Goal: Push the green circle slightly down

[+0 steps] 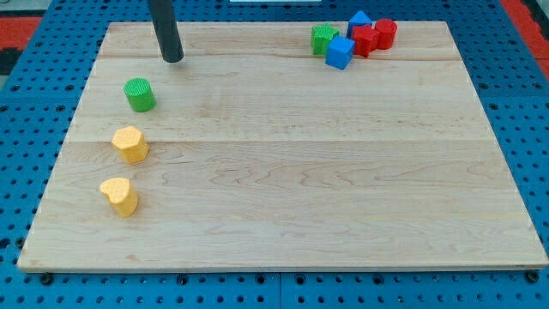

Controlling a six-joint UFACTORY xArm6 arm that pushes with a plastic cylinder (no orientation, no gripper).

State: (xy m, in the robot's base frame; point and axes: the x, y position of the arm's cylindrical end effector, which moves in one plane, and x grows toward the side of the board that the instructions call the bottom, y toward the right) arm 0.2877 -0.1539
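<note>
The green circle sits at the wooden board's far left, above two yellow blocks. My tip, a bare rod without jaws, stands just beyond it, placed to push it nearer.

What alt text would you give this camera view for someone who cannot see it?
A dark rod's tip rests on a wooden board, just above and right of a green circle. Two yellow blocks sit below it; green, blue and red blocks cluster at the view's top right.
</note>
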